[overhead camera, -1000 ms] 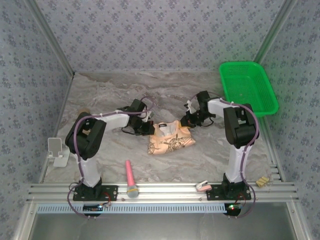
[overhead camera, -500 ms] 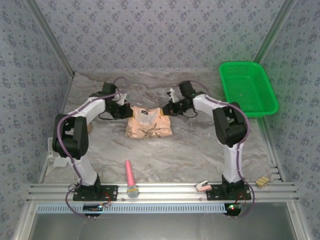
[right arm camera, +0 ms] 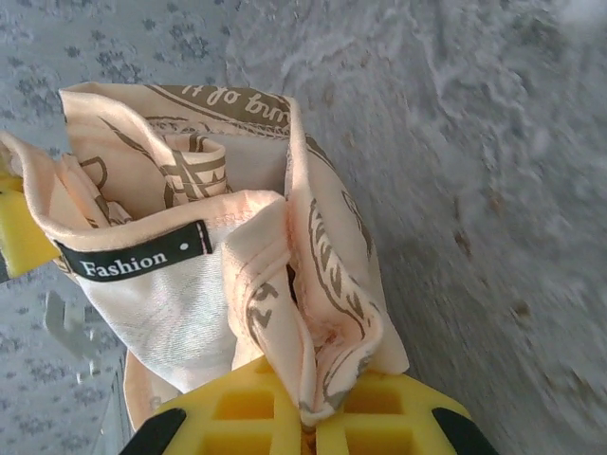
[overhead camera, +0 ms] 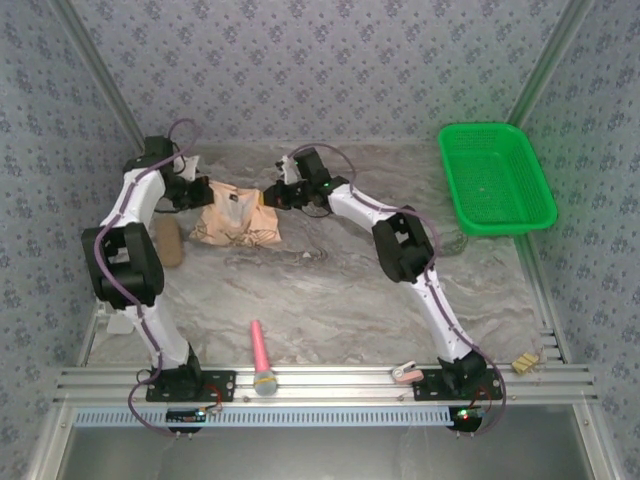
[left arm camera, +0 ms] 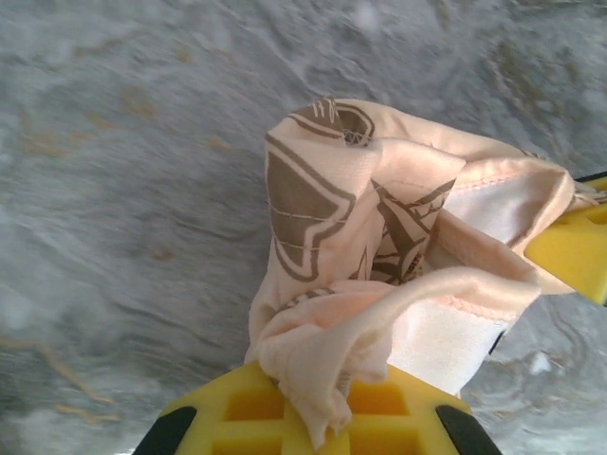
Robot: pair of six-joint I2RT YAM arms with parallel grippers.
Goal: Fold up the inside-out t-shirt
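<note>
T-shirt [overhead camera: 237,222] near far-left table [overhead camera: 350,300] corner

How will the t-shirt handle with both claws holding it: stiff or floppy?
Likely floppy: the t-shirt crumples into folds where the left claw pinches it. Probably light, being thin cloth. Held by the right claw too, its unpinched middle would likely sag.

Grey marble-look tabletop [overhead camera: 330,300]; blue-grey floral-patterned walls [overhead camera: 330,70]; aluminium rail [overhead camera: 330,378] at near edge.
</note>
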